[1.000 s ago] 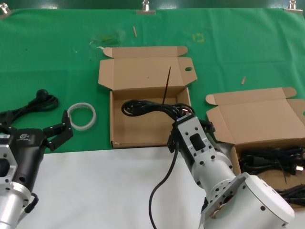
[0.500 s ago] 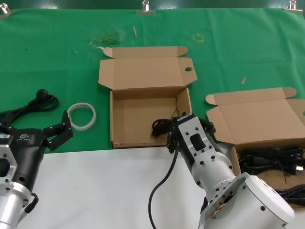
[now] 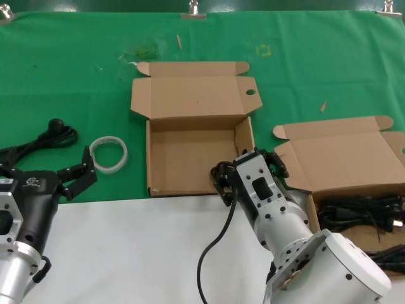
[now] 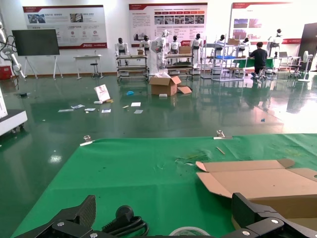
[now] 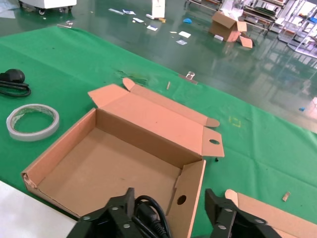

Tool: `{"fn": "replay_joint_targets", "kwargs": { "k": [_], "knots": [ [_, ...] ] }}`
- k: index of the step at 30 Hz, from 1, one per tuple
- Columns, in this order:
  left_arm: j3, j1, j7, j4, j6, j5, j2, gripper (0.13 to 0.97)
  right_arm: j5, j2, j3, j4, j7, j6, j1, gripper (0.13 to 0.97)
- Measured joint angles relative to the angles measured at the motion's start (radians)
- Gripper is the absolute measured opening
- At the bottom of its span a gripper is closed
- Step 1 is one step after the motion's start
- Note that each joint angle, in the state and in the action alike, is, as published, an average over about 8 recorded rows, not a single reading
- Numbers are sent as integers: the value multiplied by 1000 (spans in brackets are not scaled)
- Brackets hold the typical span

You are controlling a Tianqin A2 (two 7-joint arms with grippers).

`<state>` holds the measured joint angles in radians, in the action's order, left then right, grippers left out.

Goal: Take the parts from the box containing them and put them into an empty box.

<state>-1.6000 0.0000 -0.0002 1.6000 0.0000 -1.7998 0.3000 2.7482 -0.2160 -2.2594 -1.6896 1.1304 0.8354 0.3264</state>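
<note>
The empty box [image 3: 190, 158] lies open mid-table, with an oval hole in its lid and a round hole in its side wall [image 5: 182, 200]. My right gripper [image 3: 248, 163] is at its near right corner, open, fingers straddling that wall. A black cord bundle [image 3: 221, 172] sits inside the corner against one finger [image 5: 119, 208]; most of the cord [image 5: 148, 210] is hidden under the gripper. The box containing the parts [image 3: 354, 158] stands open at the right, with more black cords [image 3: 361, 212] in it. My left gripper [image 3: 76, 174] idles open at the left.
A white tape ring [image 3: 109, 154] and a loose black cord [image 3: 54, 134] lie on the green cloth left of the middle box. A white sheet covers the table's near part. The left wrist view shows the tape ring [image 4: 188, 231] and cord [image 4: 126, 223] between its fingers' span.
The cord that stretched across the middle box, with one end sticking up, has collapsed into a small bunch at the box's near right corner by my right gripper. Both arms have hardly moved.
</note>
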Motion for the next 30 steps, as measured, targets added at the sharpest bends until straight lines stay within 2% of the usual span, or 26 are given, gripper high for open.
{"fn": "replay_joint_targets", "kwargs": {
  "k": [3,11,15,23,30],
  "knots": [
    [0,0,0,0,0,0,0,966,-14,0,10,1,-17,-12,-5,473],
    [0,0,0,0,0,0,0,966,-93,0,65,9,-111,-82,-32,683],
    [0,0,0,0,0,0,0,966,-143,0,99,14,-170,-126,-49,683],
    [0,0,0,0,0,0,0,966,-244,0,170,23,-290,-215,-84,843],
    [0,0,0,0,0,0,0,966,-333,0,232,31,-397,-293,-115,914]
  ]
}}
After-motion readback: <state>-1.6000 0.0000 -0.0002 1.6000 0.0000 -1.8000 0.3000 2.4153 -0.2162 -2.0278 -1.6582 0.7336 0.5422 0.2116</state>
